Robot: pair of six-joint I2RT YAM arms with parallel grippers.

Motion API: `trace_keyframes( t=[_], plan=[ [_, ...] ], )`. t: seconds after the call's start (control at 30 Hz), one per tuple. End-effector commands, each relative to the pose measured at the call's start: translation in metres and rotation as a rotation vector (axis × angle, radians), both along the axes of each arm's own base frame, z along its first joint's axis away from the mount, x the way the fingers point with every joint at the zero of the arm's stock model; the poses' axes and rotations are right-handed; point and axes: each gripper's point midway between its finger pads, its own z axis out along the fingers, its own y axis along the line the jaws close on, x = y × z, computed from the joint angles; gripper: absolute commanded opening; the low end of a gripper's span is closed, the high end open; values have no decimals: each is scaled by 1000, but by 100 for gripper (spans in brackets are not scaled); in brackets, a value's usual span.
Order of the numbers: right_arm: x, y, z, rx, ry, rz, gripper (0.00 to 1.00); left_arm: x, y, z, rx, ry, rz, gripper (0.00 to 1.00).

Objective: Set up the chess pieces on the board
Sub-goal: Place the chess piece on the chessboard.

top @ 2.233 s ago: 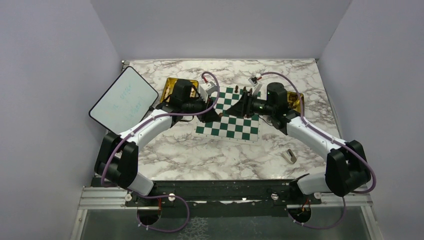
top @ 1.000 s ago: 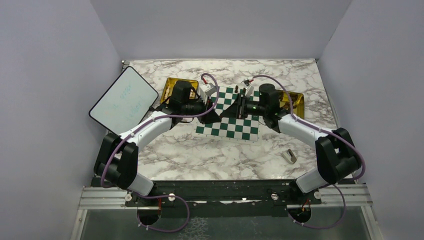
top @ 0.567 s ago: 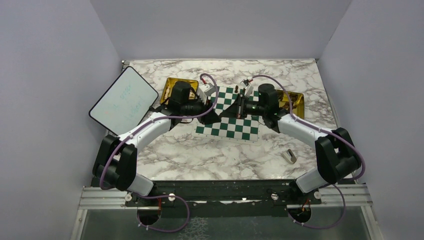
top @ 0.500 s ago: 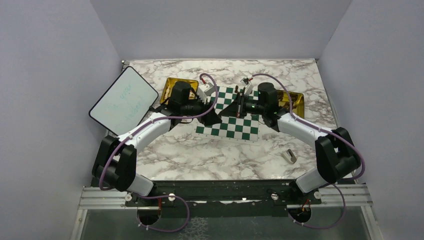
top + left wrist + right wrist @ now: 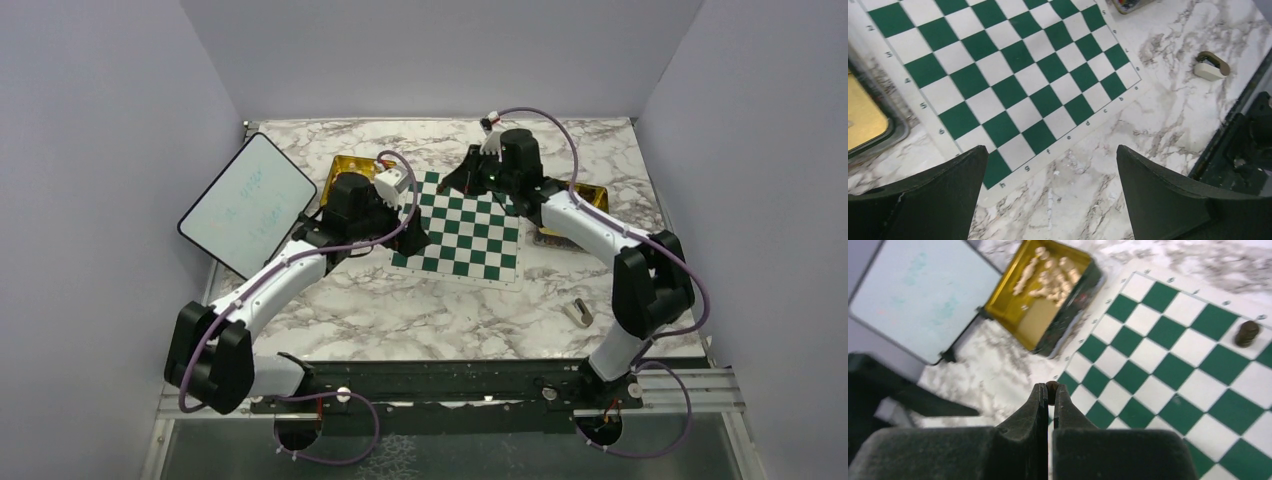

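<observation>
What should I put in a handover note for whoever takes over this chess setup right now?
Left gripper: open and empty, over the near-left corner of the board.
Right gripper: shut on a small dark piece, held above the board's edge on the side of the gold tray.
Pieces: a few other dark pieces stand on the board. A heap of pale pieces lies in the gold tray.
Done: only those few pieces are seen placed.
Left: set down the held piece, then place nearly the whole set, including all the pale pieces.
</observation>
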Motion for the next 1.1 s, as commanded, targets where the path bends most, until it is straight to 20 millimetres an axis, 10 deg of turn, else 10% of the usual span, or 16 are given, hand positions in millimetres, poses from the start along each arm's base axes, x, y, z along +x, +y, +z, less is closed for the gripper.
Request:
trace_keyframes(
  t=[0.0,0.63,1.07],
  plan=[
    [39,-20,-24,-220,-58,-115,1,4,35,6,91,-102,144,99],
    [123,-4,-103,-553,-196,-161,1,-13,68,6,145,-123,267,99],
    [153,18,-119,-580,-288,-140,1,-13,72,14,138,-157,281,99]
  ],
)
